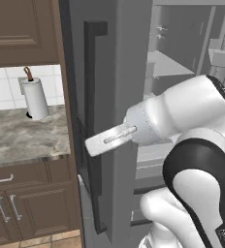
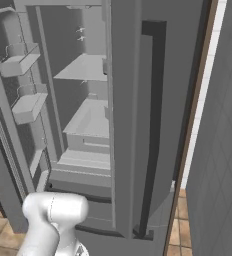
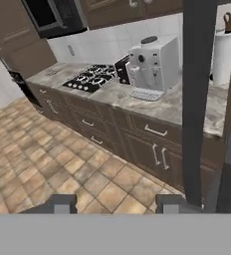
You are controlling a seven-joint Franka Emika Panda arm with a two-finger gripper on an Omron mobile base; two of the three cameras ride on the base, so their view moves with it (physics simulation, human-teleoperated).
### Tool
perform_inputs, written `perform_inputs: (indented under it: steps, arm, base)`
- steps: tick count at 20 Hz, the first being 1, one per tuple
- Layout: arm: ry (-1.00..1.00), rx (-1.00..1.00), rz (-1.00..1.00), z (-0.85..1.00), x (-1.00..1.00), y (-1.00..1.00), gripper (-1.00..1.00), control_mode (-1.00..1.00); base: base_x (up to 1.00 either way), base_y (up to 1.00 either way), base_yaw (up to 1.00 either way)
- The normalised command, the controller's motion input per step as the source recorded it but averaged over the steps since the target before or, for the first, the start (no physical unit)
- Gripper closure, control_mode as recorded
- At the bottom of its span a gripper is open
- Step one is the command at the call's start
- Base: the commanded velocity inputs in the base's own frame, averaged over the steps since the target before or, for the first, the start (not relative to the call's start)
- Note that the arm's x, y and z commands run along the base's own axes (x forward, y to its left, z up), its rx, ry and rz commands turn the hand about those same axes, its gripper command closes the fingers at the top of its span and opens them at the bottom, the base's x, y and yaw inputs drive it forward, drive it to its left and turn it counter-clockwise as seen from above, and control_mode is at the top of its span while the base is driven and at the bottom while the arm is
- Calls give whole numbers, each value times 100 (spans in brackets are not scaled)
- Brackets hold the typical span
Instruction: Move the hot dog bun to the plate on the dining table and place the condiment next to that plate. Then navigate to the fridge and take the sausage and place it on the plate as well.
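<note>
Grey steel all over the fridge [image 2: 123,100]: stood with both doors swung open, flat pale shelves [image 2: 85,67] and boxy door bins [image 2: 23,60] inside, a long dark vertical handle [image 1: 92,121] on the door nearer the arm. Left of the fridge ran a table [image 1: 22,135] of brown panelled cabinets under a mottled grey marble top, backed by glossy white wall tiles. Carried a white paper-towel roll [image 1: 37,99], upright on a dark stand, close to the fridge. Farther along from the fridge, in the hand view, sat a boxy white coffee machine [image 3: 152,62] and then a black gas hob [image 3: 90,77]. Tan square floor tiles [image 3: 48,159] below, laid on the diagonal.

Hand [image 3: 116,204] pointed past the fridge handle toward that table. Fingertips stood apart, gripped nothing. Had the dark straight bar of the handle just beside one fingertip; could not tell whether touching or clear of it.
</note>
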Motion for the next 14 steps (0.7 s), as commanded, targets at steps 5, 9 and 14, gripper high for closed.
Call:
perform_inputs:
  steps: [5,9,14]
  arm:
    - [-1,8,14,14,-100,-64,-100,-100]
    - [0,10,4,29,-83,-98,-100,-100]
    - [1,1,-14,34,42,-100,-100,-100]
  base:
    - [0,0,0]
    - [0,0,0]
    - [0,0,0]
